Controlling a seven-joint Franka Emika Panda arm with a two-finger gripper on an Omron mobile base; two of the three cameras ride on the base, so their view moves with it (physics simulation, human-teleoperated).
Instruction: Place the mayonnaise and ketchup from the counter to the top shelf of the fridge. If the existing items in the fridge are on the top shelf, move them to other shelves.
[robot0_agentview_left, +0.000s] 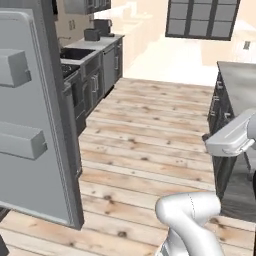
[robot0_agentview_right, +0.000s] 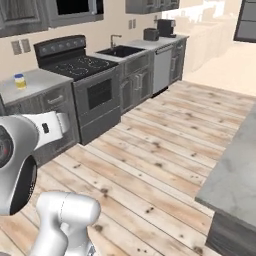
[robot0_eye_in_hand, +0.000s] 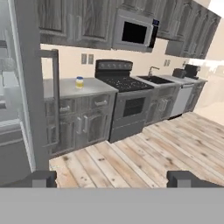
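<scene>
The mayonnaise (robot0_eye_in_hand: 79, 82), a squat cream jar with a blue lid, stands on the counter (robot0_eye_in_hand: 94, 87) left of the stove, far ahead of my gripper (robot0_eye_in_hand: 113, 179). It also shows as the small mayonnaise (robot0_agentview_right: 20, 81) on the counter (robot0_agentview_right: 42, 80) in the right base view. My gripper is open, its two dark fingertips (robot0_eye_in_hand: 43, 178) wide apart with nothing between them. The fridge (robot0_eye_in_hand: 8, 100) is at the far left with its door (robot0_agentview_left: 35, 125) swung open, and pale shelves show inside. The ketchup is out of view.
A black stove (robot0_agentview_right: 82, 65) sits right of the counter, then a sink (robot0_agentview_right: 120, 51) and a dishwasher (robot0_agentview_right: 161, 67). A microwave (robot0_eye_in_hand: 133, 33) hangs above the stove. A grey island counter (robot0_agentview_right: 235, 170) stands to the right. Wooden floor (robot0_agentview_right: 160, 150) lies between them.
</scene>
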